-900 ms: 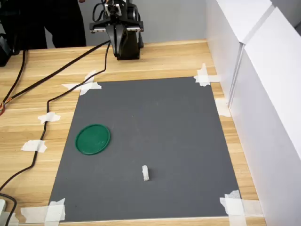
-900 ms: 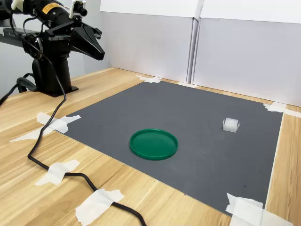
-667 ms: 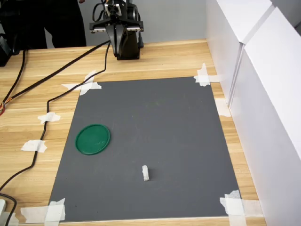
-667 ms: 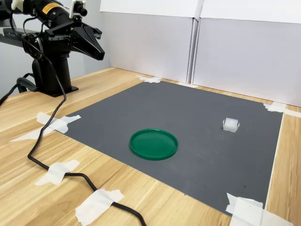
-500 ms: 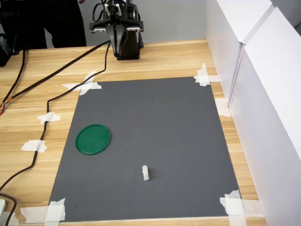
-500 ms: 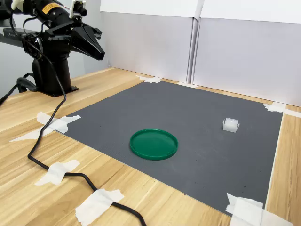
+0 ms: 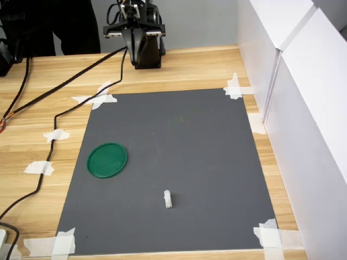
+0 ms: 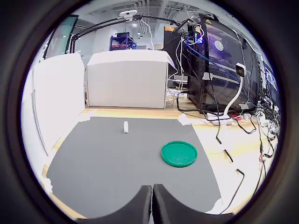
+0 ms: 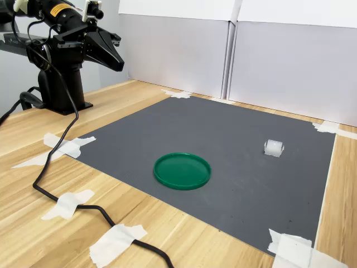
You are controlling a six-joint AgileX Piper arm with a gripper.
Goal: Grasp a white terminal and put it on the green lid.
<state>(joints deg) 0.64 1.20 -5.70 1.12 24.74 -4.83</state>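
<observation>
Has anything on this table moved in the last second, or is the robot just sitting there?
Nothing visibly changed. The claw hangs shut near the arm's base, off the grey mat. The white terminal lies on the mat, apart from the green lid, both where they were.

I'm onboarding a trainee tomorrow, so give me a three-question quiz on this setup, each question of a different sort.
1. True or false: the white terminal already lies on the green lid.
2. How do the jaws of the gripper stand in the wrist view? A) wide apart B) together C) clamped on the terminal
3. Fill in: both items rest on the dark grey ___, taped at its corners.

Key: 1 false, they lie apart; 2 B; 3 mat.
</observation>
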